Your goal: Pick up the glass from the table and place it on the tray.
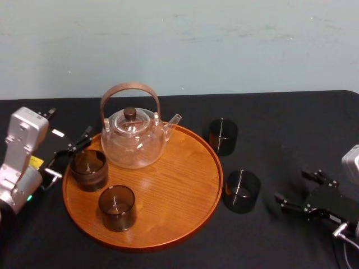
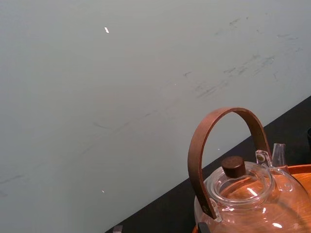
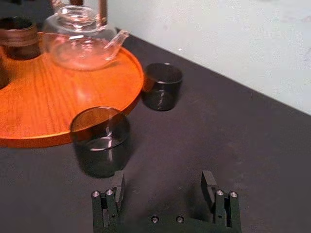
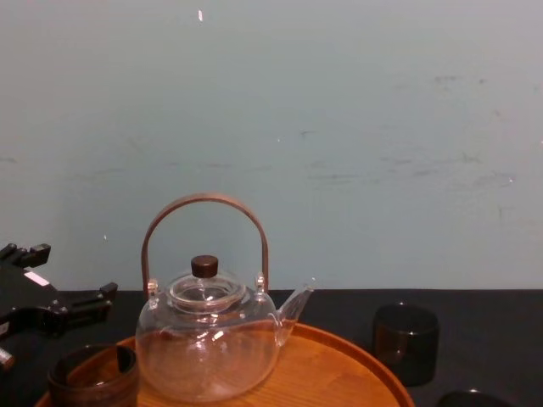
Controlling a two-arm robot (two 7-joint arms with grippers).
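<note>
Sitting just right of the near glass (image 1: 242,190) on the table (image 1: 280,123), right gripper (image 1: 297,190) has fingers spread, empty. Left gripper (image 1: 67,157) is also released, at the tray (image 1: 179,185)'s left rim.

Past my wrist stands 1 glass teapot (image 2: 248,196) with a brown arched handle (image 2: 196,160). It sits on the orange tray (image 2: 302,169), pale wall (image 2: 97,97) behind.

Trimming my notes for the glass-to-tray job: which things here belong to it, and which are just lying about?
Belongs: near glass and far glass on the table; tray; open right gripper facing the near glass.
Lying about: teapot; rear tray glass; front tray glass; left gripper, open beside the rear tray glass.
</note>
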